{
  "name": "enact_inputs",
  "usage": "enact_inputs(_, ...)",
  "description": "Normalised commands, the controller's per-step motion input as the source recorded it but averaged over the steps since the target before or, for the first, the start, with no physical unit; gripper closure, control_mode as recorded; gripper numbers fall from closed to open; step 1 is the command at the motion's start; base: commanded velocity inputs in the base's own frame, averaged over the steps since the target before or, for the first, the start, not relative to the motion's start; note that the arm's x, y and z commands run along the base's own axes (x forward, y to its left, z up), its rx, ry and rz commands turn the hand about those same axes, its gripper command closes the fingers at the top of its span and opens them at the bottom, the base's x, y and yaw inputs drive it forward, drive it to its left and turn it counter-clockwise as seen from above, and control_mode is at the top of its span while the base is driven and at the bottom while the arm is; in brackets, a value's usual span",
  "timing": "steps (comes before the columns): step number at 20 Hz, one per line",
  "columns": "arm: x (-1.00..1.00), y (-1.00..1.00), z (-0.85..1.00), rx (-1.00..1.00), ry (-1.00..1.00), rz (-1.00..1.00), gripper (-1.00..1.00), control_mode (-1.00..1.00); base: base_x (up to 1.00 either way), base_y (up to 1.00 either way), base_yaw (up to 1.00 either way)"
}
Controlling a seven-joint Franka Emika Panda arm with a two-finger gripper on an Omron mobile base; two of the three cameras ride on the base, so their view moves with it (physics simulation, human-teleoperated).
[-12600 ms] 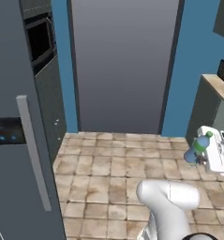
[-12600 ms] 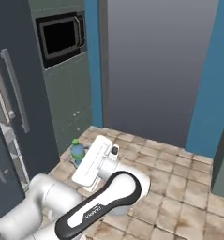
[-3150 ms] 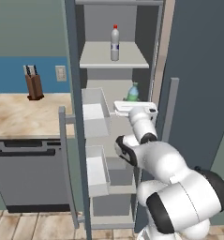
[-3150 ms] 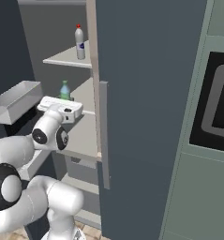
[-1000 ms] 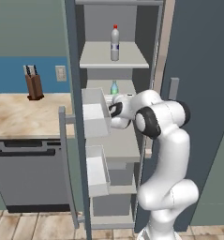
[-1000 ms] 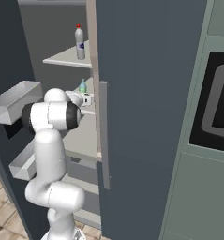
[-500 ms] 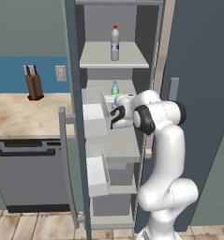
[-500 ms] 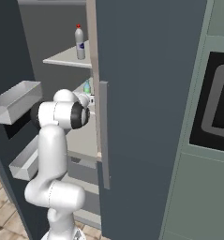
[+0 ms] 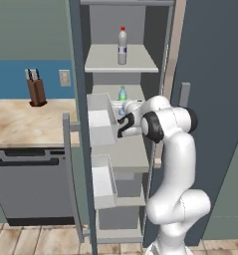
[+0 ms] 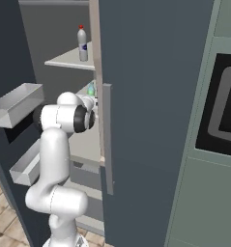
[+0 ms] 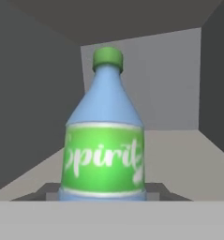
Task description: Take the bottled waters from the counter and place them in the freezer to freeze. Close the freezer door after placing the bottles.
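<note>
Standing upright on the middle shelf [image 9: 128,149], green-capped bottle [image 11: 104,140] sat clasped in narrow jaws of gripper [image 9: 121,115], side walls well apart.

Since our earliest pictures, our base has driven from a tiled floor before closed dark doors to the open freezer [image 9: 160,60]. Three seconds ago our gripper [image 9: 122,121] held the green-capped bottle [image 9: 122,93] out in front of the shelves; now our arm reaches deeper, and the bottle appears to stand on the middle shelf [image 9: 135,92], though its base is hidden from us.
</note>
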Motion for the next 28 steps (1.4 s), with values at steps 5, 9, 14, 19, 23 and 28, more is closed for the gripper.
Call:
enact_inputs(5, -0.25, 0.07, -0.94, -0.01, -0.18, 0.0, 1.0, -1.0, 0.0, 0.0, 0.0)
enact_inputs(9, -0.7, 0.03, -1.0, -0.03, -0.18, 0.0, 1.0, -1.0, 0.0, 0.0, 0.0)
enact_inputs(14, -0.83, 0.0, -1.0, -0.05, -0.13, -0.05, 1.0, -1.0, 0.0, 0.0, 0.0)
enact_inputs(19, -0.46, 0.0, -0.84, -0.04, -0.06, -0.05, 1.0, -1.0, 0.0, 0.0, 0.0)
enact_inputs(23, 0.25, 0.0, -0.1, 0.0, 0.3, -0.02, 1.0, -1.0, 0.0, 0.0, 0.0)
enact_inputs(28, 0.2, 0.0, -0.09, -0.01, 0.23, -0.02, 1.0, -1.0, 0.0, 0.0, 0.0)
